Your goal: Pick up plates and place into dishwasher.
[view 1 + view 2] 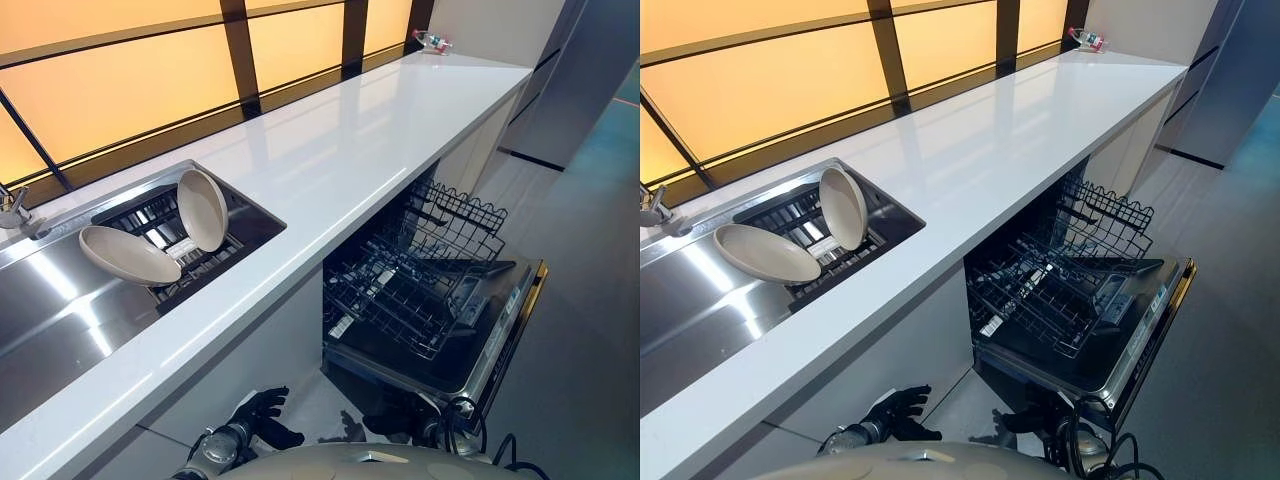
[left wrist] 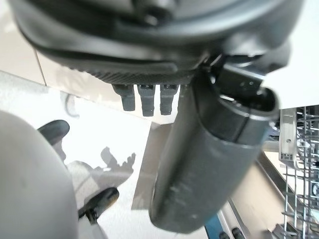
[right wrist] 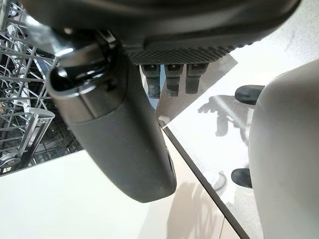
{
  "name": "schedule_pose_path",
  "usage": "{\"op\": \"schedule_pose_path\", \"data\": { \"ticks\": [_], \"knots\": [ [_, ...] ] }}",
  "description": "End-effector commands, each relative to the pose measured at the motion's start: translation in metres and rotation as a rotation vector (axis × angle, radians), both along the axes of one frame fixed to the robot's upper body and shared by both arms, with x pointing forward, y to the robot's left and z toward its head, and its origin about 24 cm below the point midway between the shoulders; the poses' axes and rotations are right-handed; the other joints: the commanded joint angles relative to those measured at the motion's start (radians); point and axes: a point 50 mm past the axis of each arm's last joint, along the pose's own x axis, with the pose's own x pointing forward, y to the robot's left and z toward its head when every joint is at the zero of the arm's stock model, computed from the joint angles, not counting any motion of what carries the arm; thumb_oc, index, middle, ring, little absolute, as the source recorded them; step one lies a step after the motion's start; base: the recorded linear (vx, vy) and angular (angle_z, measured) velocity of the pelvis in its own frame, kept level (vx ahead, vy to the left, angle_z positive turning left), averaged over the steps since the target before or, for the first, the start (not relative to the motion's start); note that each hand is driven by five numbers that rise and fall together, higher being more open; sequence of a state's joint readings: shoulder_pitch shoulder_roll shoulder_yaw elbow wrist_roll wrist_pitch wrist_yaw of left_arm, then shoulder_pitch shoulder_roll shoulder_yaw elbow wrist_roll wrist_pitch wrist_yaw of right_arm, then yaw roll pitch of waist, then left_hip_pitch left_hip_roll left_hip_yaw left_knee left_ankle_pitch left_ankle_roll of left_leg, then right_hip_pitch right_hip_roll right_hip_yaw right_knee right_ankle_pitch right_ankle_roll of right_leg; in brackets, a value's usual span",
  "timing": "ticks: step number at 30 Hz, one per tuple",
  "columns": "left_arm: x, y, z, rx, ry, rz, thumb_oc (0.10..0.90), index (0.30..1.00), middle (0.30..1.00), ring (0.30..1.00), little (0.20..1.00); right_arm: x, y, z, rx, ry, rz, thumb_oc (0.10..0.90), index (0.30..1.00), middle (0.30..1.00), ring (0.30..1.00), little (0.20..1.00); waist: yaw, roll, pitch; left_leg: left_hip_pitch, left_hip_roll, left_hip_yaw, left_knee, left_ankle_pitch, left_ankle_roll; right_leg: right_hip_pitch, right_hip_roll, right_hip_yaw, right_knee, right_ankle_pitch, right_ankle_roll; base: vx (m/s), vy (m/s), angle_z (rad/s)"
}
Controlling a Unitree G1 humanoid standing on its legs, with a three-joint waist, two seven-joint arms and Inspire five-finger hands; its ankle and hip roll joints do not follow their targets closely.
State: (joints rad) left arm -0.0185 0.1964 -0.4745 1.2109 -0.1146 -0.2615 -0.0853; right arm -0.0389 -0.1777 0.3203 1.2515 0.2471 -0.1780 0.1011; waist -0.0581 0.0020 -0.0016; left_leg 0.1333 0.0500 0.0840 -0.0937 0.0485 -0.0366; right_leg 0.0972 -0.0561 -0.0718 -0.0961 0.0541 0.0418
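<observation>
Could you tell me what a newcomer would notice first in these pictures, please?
Two pale plates lean in the sink rack at the left, under the glowing amber window. Below the white counter, the dishwasher stands open with its wire rack pulled out. The left robot hand hangs beside the cabinet, holding nothing.

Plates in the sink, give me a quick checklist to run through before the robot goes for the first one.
1. Plates reachable: two plates, one tilted and one nearly upright, lean in the rack in the sink. Ok.
2. Dishwasher ready: dishwasher door is down and the lower rack is pulled out. Ok.
3. Rack space: the slots look free of plates. Ok.
4. Left hand free: hangs low beside the cabinet, fingers relaxed, holding nothing. Ok.
5. Right hand free: fingers straight, holding nothing. Ok.
6. Counter path: white counter between sink and dishwasher is bare; a small bottle lies at the far end. Ok.
</observation>
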Motion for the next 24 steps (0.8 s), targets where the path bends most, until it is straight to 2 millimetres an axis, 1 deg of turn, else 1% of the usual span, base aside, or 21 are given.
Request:
{"op": "schedule_pose_path", "data": {
  "ticks": [1,11,16,18,21,24],
  "knots": [
    [0.015,-0.016,0.003,-0.028,-0.057,-0.016,0.800,0.900,0.900,0.900,0.900,0.010,0.007,0.004,0.014,-0.067,0.054,0.800,0.900,0.900,0.900,0.900,0.005,-0.010,0.074,0.021,-0.086,-0.021,0.006,-0.062,0.068,0.031,0.044,-0.014,0.022,-0.008,0.005,0.00,0.000,0.00],
    [0.013,-0.013,0.002,-0.016,-0.028,-0.024,0.800,0.900,0.900,0.900,0.900,0.015,0.012,0.006,0.087,-0.091,0.093,0.800,0.900,0.900,0.900,0.900,0.010,-0.009,0.070,0.018,-0.089,-0.025,0.006,-0.062,0.067,0.032,0.042,-0.022,0.019,-0.010,0.006,0.00,0.000,0.00],
    [0.015,-0.013,0.003,-0.027,-0.036,-0.010,0.800,0.900,0.900,0.900,0.900,0.016,0.014,0.008,0.149,-0.103,0.059,0.800,0.900,0.900,0.900,0.900,0.008,-0.009,0.069,0.019,-0.088,-0.025,0.006,-0.059,0.065,0.034,0.043,-0.022,0.019,-0.008,0.006,-0.01,-0.002,0.03],
    [0.022,-0.014,0.006,-0.069,-0.061,0.003,0.800,0.900,0.900,0.900,0.900,0.017,0.015,0.008,0.196,-0.100,0.056,0.800,0.900,0.900,0.900,0.900,0.007,-0.008,0.069,0.019,-0.088,-0.025,0.006,-0.058,0.064,0.035,0.044,-0.020,0.018,-0.007,0.006,0.00,0.000,0.00],
    [0.036,-0.019,0.013,-0.173,-0.085,-0.016,0.800,0.900,0.900,0.900,0.900,0.020,0.018,0.011,0.306,-0.087,0.060,0.800,0.900,0.900,0.900,0.900,0.005,-0.008,0.070,0.019,-0.087,-0.023,0.006,-0.057,0.062,0.037,0.046,-0.020,0.017,-0.007,0.006,0.00,0.000,0.00],
    [0.059,-0.023,0.027,-0.170,-0.170,-0.160,0.800,0.900,0.900,0.900,0.900,0.029,0.017,0.017,0.382,-0.111,0.082,0.800,0.900,0.900,0.900,0.900,0.001,-0.002,0.071,0.019,-0.084,-0.019,0.006,-0.055,0.061,0.037,0.047,-0.019,0.016,-0.004,0.007,0.00,0.000,0.00]
  ]
}}
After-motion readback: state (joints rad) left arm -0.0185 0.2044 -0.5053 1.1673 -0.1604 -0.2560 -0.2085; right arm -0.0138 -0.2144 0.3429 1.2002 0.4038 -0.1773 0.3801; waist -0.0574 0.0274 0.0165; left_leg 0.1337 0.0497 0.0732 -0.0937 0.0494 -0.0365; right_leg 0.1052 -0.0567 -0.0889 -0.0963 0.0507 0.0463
